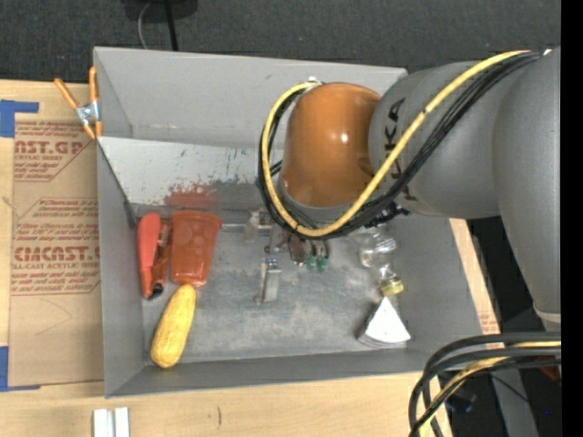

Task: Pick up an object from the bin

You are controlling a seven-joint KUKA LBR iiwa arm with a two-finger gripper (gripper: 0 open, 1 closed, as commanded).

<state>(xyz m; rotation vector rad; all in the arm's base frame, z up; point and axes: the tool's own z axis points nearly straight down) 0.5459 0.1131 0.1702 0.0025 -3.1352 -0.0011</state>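
- Grey bin (228,98): I am watching my gripper (290,260) hovering mid-bin; open or closed, I cannot tell.
- Yellow corn cob (173,326) is lying at the lower-left corner, long axis pointing up-right.

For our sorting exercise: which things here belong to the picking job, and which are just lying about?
Job in hand: gripper, mid-bin; grey bin.

Lying about on the bin floor: yellow corn cob, red-orange plastic cup, orange tool, white wedge, clear plastic thing.

The grey arm (474,144) reaches in from the right, orange-covered wrist (328,153) turned downward, cables (266,153) looping round it.
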